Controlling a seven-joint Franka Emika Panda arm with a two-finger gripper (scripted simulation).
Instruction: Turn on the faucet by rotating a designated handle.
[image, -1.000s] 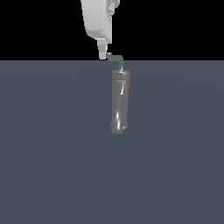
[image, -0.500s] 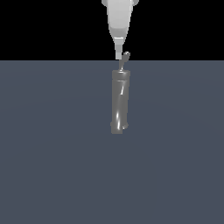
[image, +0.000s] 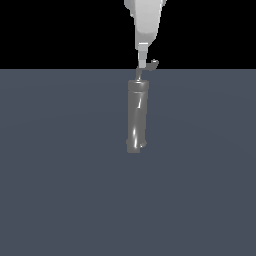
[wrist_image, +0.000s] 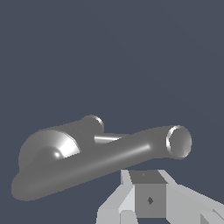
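the faucet (image: 137, 116) is shown upright on the grey floor (image: 60, 170); its handle (image: 149, 65) is met from above by the gripper (image: 142, 62), whose finger spacing cannot be told.

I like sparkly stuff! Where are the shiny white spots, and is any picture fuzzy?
Exterior view: a white streak runs down the faucet, everything crisp, no shadows on the floor. Wrist view: bright glints on the handle and its rim, also sharp.
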